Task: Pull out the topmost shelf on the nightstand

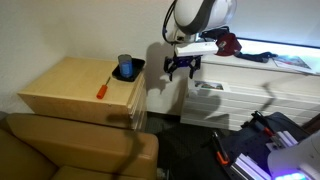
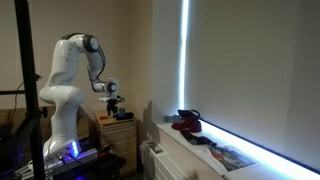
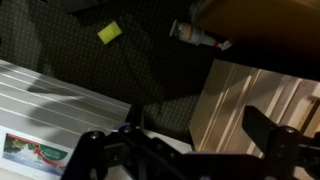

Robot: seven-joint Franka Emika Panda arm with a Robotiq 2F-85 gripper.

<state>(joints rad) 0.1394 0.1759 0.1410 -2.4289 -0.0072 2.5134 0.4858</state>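
Note:
The nightstand (image 1: 70,85) is a light tan wooden box beside the brown seat; it also shows in an exterior view (image 2: 117,128). Its front (image 3: 250,100) fills the right of the wrist view as tan wood with narrow grooved bands. The topmost shelf is a thin strip just under the top (image 1: 137,88), flush with the front. My gripper (image 1: 181,68) hangs open and empty in the air in front of the nightstand, about level with its top and apart from it. It also shows in an exterior view (image 2: 113,101) and in the wrist view (image 3: 200,140).
A blue cup (image 1: 125,68) and an orange-handled tool (image 1: 103,89) lie on the nightstand top. A white slatted unit (image 1: 235,90) with a dark red object (image 1: 228,43) stands close beside my gripper. The brown leather seat (image 1: 70,150) is in front. A yellow item (image 3: 108,32) lies on the dark floor.

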